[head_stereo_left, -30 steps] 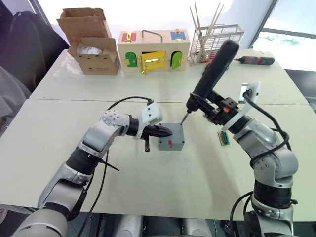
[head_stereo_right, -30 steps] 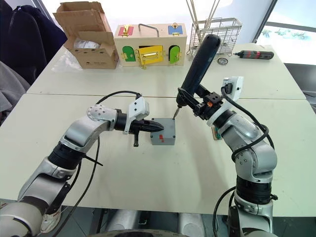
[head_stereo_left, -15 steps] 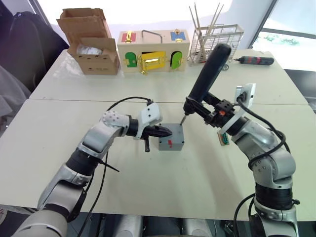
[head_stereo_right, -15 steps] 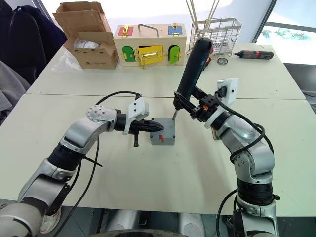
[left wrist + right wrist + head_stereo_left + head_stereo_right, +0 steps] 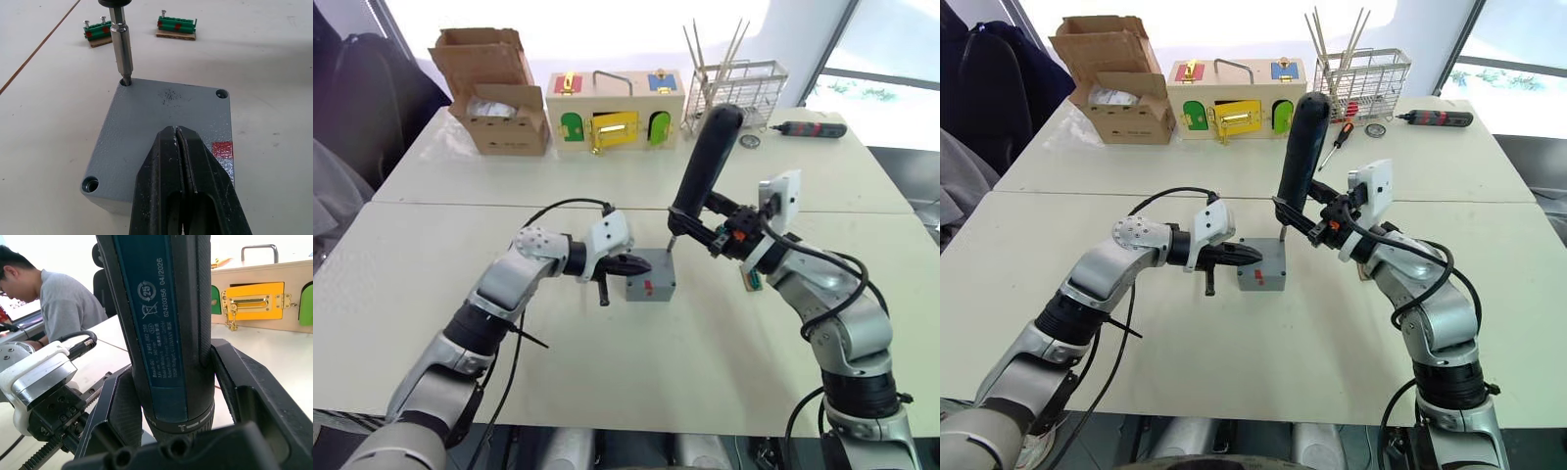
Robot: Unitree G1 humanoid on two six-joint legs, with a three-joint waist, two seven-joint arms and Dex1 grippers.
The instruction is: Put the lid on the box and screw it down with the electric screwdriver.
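Keep the electric screwdriver [image 5: 703, 166], clamped in the right pincer [image 5: 722, 235], square in the lid [image 5: 166, 127] corner hole; the left pincer [image 5: 178, 161], pressed together, steadies the lid.

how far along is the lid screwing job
Done: the flat grey plastic lid sits on the small grey plastic box. In hand: the right gripper holds the thick black electric screwdriver, its bit in one corner hole, while the left gripper, fingers shut, presses on the lid. Left: two other corner holes in view look unfilled.
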